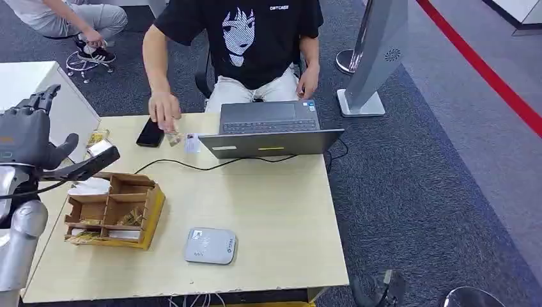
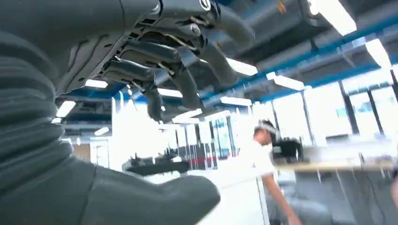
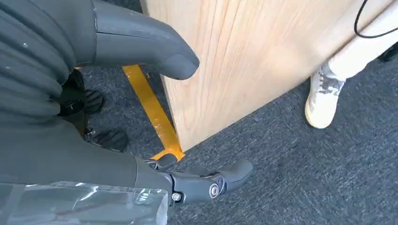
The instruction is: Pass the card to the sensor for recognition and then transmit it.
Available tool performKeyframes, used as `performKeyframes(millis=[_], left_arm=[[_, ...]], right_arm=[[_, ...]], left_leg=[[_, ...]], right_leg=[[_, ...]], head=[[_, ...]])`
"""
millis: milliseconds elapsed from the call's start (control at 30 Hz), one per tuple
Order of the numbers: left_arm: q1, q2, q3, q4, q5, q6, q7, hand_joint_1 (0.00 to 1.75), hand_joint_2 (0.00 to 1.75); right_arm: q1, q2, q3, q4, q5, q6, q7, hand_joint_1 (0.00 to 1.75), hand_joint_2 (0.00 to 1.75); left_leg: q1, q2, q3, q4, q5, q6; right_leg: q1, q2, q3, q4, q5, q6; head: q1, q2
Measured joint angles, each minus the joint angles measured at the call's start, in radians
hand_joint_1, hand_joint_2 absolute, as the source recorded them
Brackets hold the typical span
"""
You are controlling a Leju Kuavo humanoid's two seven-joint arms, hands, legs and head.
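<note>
Both hands hold nothing: the left hand (image 1: 29,131) is raised with fingers spread, the right hand (image 3: 108,140) hangs open beside the table (image 1: 268,211). The card (image 1: 192,142) lies far across the table under a person's hand (image 1: 165,110), rightward and beyond the left hand, which is nearer; the card reader (image 1: 209,245) sits near.

This is an office or demonstration floor: grey carpet tiles (image 1: 409,192) surround a light wooden desk (image 1: 275,211). On the desk's far edge stands an open laptop (image 1: 271,131) with a seated person (image 1: 243,45) behind it. Beyond the desk, the left wrist view shows glass partitions (image 2: 328,112) under strip lights (image 2: 286,82).
</note>
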Motion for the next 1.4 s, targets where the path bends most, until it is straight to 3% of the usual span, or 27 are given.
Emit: performKeyframes(millis=[67, 133, 200, 333, 633, 767, 833, 867, 900, 967, 1033, 1067, 1100, 1133, 1167, 1200, 1233, 1333, 1400], left_arm=[[0.071, -0.003, 0.021, -0.064, -0.01, 0.109, -0.022, 0.0, 1.75], [0.164, -0.011, 0.055, -0.147, -0.034, 0.263, -0.062, 0.0, 1.75], [0.255, -0.026, 0.096, -0.234, -0.05, 0.361, -0.09, 0.0, 1.75], [0.351, -0.042, 0.138, -0.334, -0.059, 0.381, -0.101, 0.0, 1.75], [0.391, -0.058, 0.17, -0.397, -0.055, 0.392, -0.113, 0.0, 1.75], [0.501, -0.116, 0.209, -0.507, 0.064, 0.541, -0.239, 0.0, 1.75], [0.618, -0.204, 0.259, -0.602, 0.307, 0.543, -0.397, 0.0, 1.75], [0.675, -0.254, 0.287, -0.637, 0.482, 0.527, -0.466, 0.0, 1.75], [0.722, -0.312, 0.321, -0.663, 0.724, 0.467, -0.532, 0.0, 1.75], [0.777, -0.427, 0.442, -0.677, 1.1, 0.279, -0.589, 0.0, 1.75], [0.811, -0.509, 0.561, -0.655, 1.292, 0.12, -0.565, 0.0, 1.75], [0.816, -0.536, 0.622, -0.624, 1.309, 0.046, -0.547, 0.0, 1.75], [0.815, -0.563, 0.673, -0.582, 1.3, -0.006, -0.537, 0.0, 1.75], [0.81, -0.583, 0.723, -0.535, 1.296, -0.062, -0.52, 0.0, 0.0], [0.797, -0.599, 0.783, -0.463, 1.284, -0.12, -0.508, 0.0, 0.0], [0.774, -0.613, 0.843, -0.385, 1.247, -0.191, -0.507, 0.66, 1.75], [0.753, -0.627, 0.903, -0.308, 1.214, -0.24, -0.505, 1.75, 1.75], [0.685, -0.649, 1.079, -0.094, 1.116, -0.365, -0.504, 1.75, 1.75], [0.638, -0.649, 1.196, 0.073, 1.122, -0.458, -0.489, 1.75, 1.75]], right_arm=[[0.008, 0.0, 0.0, -0.001, -0.016, -0.005, 0.0, 0.0, 1.75], [0.017, 0.0, -0.001, -0.002, -0.026, -0.01, -0.004, 0.0, 1.75], [0.029, 0.0, -0.004, -0.003, -0.03, -0.011, -0.007, 0.0, 1.75], [0.035, 0.0, -0.005, -0.008, -0.03, -0.011, -0.007, 0.0, 1.75], [0.036, 0.0, -0.005, -0.01, -0.031, -0.011, -0.007, 0.0, 1.75], [0.046, 0.0, -0.016, -0.015, -0.059, -0.019, -0.011, 0.0, 1.75], [0.061, 0.0, -0.046, -0.023, -0.11, 0.028, -0.002, 0.0, 1.75], [0.07, 0.0, -0.065, -0.028, -0.125, 0.049, 0.0, 0.0, 1.75], [0.082, 0.0, -0.087, -0.033, -0.128, 0.062, 0.0, 0.0, 1.75], [0.098, 0.0, -0.132, -0.042, -0.122, 0.075, 0.0, 0.0, 1.75], [0.108, 0.0, -0.173, -0.049, -0.104, 0.088, 0.0, 0.0, 1.75], [0.112, -0.001, -0.194, -0.054, -0.095, 0.093, 0.0, 0.24, 1.75], [0.114, -0.001, -0.211, -0.055, -0.089, 0.102, 0.0, 0.59, 1.75], [0.116, -0.001, -0.227, -0.056, -0.078, 0.111, 0.001, 1.68, 1.75], [0.118, -0.001, -0.243, -0.057, -0.07, 0.118, 0.001, 1.75, 1.75], [0.119, -0.001, -0.26, -0.057, -0.057, 0.124, 0.0, 1.75, 1.75], [0.119, -0.001, -0.275, -0.057, -0.049, 0.126, 0.0, 1.75, 1.75], [0.118, -0.001, -0.311, -0.058, -0.015, 0.139, -0.005, 1.75, 1.75], [0.117, -0.001, -0.328, -0.058, 0.006, 0.145, -0.007, 1.75, 1.75]], left_leg=[[0.0, 0.0, 0.0, 0.0, 0.0, 0.0], [0.0, 0.001, 0.0, 0.0, -0.002, -0.001], [0.0, 0.001, 0.001, 0.0, -0.003, 0.001], [0.0, -0.001, 0.0, 0.0, -0.003, 0.001], [0.0, -0.001, 0.0, 0.0, -0.002, 0.001], [0.0, 0.001, 0.002, 0.0, -0.004, 0.001], [-0.001, 0.002, 0.002, 0.0, -0.007, 0.003], [-0.002, 0.003, 0.003, 0.0, -0.009, 0.003], [-0.002, 0.002, 0.002, 0.0, -0.01, 0.004], [-0.002, -0.002, 0.002, 0.0, -0.011, 0.006], [-0.002, -0.002, 0.003, 0.0, -0.012, 0.007], [-0.002, -0.002, 0.004, 0.0, -0.012, 0.007], [-0.002, -0.002, 0.005, 0.0, -0.012, 0.007], [-0.002, -0.002, 0.005, 0.0, -0.012, 0.007], [-0.002, -0.002, 0.006, 0.0, -0.012, 0.007], [-0.002, -0.002, 0.006, 0.0, -0.012, 0.007], [-0.002, -0.002, 0.007, 0.0, -0.012, 0.007], [-0.002, -0.001, 0.009, 0.0, -0.012, 0.007], [-0.002, -0.001, 0.009, 0.0, -0.012, 0.007]], right_leg=[[0.0, 0.0, 0.0, 0.0, 0.0, 0.0], [0.0, 0.001, 0.0, 0.0, 0.0, 0.0], [0.0, 0.001, 0.0, -0.001, -0.002, 0.002], [0.0, -0.001, 0.0, -0.001, -0.003, 0.002], [0.0, -0.002, 0.001, 0.0, -0.002, 0.002], [0.0, 0.002, 0.002, -0.001, -0.002, 0.002], [-0.002, 0.003, 0.002, -0.002, -0.004, 0.004], [-0.002, 0.004, 0.002, -0.002, -0.006, 0.006], [-0.002, 0.003, 0.003, -0.003, -0.007, 0.007], [-0.003, -0.002, 0.005, -0.003, -0.01, 0.009], [-0.003, -0.002, 0.006, -0.003, -0.011, 0.007], [-0.003, -0.002, 0.006, -0.003, -0.011, 0.008], [-0.003, -0.003, 0.007, -0.003, -0.011, 0.008], [-0.003, -0.002, 0.008, -0.003, -0.011, 0.008], [-0.003, -0.002, 0.009, -0.003, -0.011, 0.008], [-0.003, -0.002, 0.01, -0.003, -0.011, 0.008], [-0.003, -0.002, 0.011, -0.003, -0.011, 0.008], [-0.003, -0.002, 0.012, -0.003, -0.011, 0.007], [-0.003, -0.002, 0.013, -0.003, -0.011, 0.007]], head=[[0.002, 0.0], [0.002, 0.0], [0.002, 0.0], [0.002, 0.0], [0.002, 0.0], [0.0, 0.0], [0.002, 0.0], [0.002, 0.0], [0.001, 0.0], [0.003, 0.0], [0.004, 0.0], [0.002, 0.0], [0.003, 0.0], [0.003, 0.0], [0.003, 0.0], [0.003, 0.0], [0.002, 0.0], [0.0, 0.0], [0.002, 0.0]])
